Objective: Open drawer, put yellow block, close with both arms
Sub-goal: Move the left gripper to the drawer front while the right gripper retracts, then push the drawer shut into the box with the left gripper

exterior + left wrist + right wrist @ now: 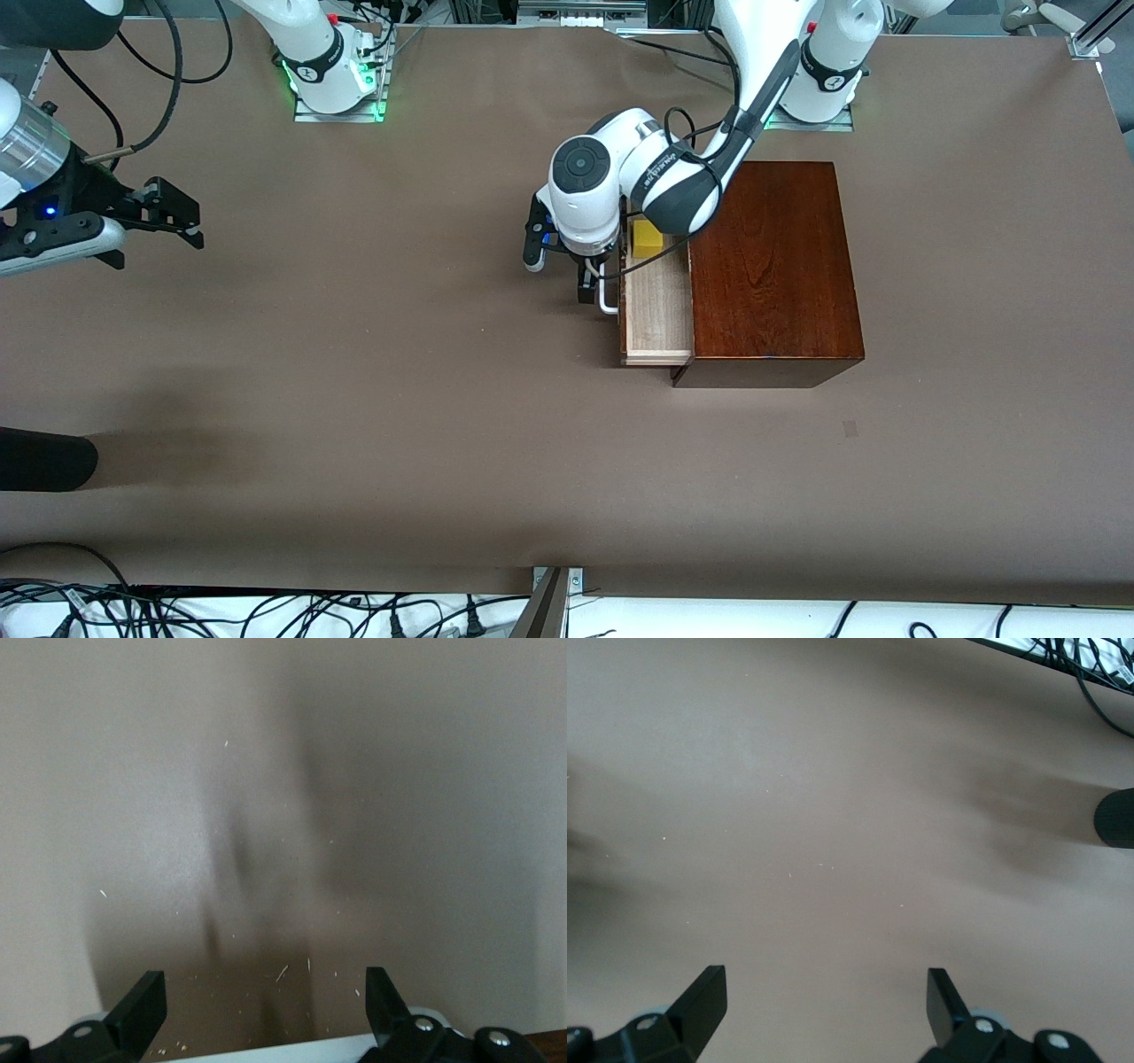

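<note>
Fingers of the left gripper (592,285) stand apart at the white handle (606,297) of the drawer (657,306), gripping nothing; the right gripper (182,217), also spread and empty, waits over bare table (354,399) toward the right arm's end. Opening and loading appear done: the drawer is pulled out of the wooden box (771,266), and the yellow block (647,239) lies in the tray. Closing remains.

A broad brown worktop (372,381) fills the view, matte and lightly speckled with pale flecks. Directly on it sits a glossy dark mahogany box (775,266), toward the left arm's end, its drawer (657,306) slid partly out above the surface. A small darker patch (850,429) marks the worktop nearer the camera than the box.
</note>
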`<action>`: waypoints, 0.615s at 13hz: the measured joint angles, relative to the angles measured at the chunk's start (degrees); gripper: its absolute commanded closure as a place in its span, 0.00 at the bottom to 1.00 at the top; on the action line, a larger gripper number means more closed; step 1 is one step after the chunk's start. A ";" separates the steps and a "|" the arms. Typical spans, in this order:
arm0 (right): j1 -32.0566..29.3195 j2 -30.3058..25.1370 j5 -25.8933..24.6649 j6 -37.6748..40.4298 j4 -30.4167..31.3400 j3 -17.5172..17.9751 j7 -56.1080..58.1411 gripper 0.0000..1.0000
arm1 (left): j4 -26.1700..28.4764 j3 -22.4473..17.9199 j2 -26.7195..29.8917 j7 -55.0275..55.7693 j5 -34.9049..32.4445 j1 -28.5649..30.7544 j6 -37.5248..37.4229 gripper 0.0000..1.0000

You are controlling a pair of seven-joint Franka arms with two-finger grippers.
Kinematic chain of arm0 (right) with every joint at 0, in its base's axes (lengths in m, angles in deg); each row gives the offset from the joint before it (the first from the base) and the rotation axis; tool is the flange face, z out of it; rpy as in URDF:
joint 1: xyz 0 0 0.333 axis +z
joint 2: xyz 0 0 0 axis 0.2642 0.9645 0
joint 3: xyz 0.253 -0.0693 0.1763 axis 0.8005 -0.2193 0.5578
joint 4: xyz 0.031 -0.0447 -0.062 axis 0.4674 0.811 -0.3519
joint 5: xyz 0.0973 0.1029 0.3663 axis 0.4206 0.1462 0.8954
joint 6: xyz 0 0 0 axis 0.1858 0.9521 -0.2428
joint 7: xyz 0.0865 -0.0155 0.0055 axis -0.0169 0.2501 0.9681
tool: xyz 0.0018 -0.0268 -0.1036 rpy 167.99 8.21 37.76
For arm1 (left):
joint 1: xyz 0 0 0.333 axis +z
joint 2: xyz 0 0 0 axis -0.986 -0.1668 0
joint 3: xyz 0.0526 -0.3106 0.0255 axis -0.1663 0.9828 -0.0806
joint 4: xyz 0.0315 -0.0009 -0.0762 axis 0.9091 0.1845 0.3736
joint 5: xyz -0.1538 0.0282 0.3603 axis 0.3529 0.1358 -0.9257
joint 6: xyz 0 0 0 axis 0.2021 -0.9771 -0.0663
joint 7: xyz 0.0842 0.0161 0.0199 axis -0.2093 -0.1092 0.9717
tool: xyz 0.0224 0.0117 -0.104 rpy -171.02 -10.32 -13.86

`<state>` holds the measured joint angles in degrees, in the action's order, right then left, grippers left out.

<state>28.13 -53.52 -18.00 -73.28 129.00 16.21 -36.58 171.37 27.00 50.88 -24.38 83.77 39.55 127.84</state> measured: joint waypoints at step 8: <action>0.11 -0.01 -0.04 2.41 -0.44 0.50 -2.16 0.00 | -0.88 -1.52 0.27 -9.52 -1.60 5.88 -10.20 0.00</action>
<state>28.24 -53.52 -18.04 -70.87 128.56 16.71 -38.74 170.49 25.48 51.15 -33.89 82.17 45.43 117.64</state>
